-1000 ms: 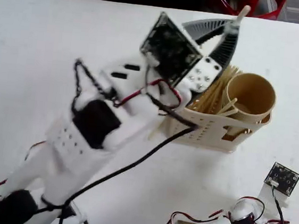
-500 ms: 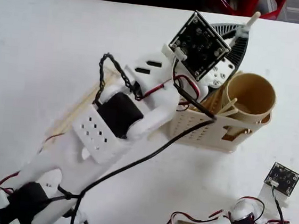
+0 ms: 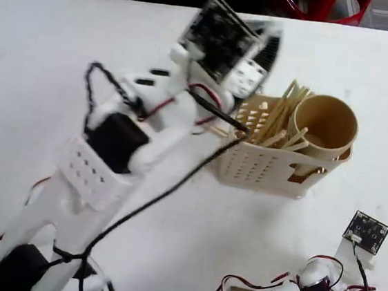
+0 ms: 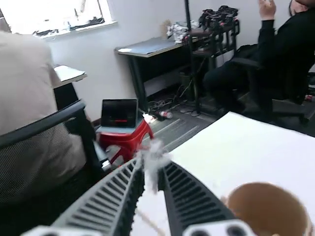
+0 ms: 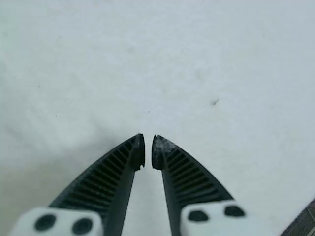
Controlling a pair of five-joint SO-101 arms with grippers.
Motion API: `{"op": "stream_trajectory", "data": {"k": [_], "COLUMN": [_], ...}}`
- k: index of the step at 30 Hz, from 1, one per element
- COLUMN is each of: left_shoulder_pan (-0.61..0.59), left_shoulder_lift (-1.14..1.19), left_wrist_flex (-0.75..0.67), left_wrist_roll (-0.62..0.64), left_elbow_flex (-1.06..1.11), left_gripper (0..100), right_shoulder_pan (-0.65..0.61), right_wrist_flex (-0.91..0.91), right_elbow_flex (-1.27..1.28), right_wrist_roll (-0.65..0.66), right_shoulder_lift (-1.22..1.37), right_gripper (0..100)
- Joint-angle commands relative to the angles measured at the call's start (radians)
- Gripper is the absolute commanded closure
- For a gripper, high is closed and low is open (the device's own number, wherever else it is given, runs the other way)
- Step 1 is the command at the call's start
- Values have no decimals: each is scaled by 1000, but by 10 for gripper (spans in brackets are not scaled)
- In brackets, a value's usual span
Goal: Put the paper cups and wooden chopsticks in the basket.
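Wooden chopsticks and paper cup are seen inside the basket. Left tool, just beyond the basket, and right tool are closed. Protruding chopsticks could be snagged by the arm's cable.

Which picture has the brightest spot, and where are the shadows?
Left wrist view: the window beyond the black ribbed left tool glares white, the brightest spot. High view: the cream slotted plastic basket throws a faint, soft shadow on the white table along its near side. Right wrist view: even light, the table dimmer beside the black ribbed right tool.
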Motion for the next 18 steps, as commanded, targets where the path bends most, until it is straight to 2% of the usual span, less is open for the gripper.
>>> {"op": "stream_trajectory", "data": {"k": [1, 5, 7, 12, 18], "left_shoulder_pan": [-262, -556, -661, -757, -797], "left_shoulder_lift": [-53, 8, 59, 239, 450], "left_wrist_flex": [245, 399, 400, 338, 331], "left_wrist_roll": [2, -21, -121, -422, -491], "left_elbow_flex": [-26, 77, 163, 344, 292], "left_gripper": [939, 937, 936, 934, 814], "right_shoulder_pan": [10, 10, 10, 10, 10], "right_wrist_flex": [-1, -1, -1, -1, -1], "right_elbow_flex": [9, 9, 9, 9, 9], "right_wrist_roll": [8, 8, 8, 8, 8], "right_shoulder_lift": [-1, -1, -1, -1, -1], "right_gripper": [961, 961, 961, 961, 961]}}
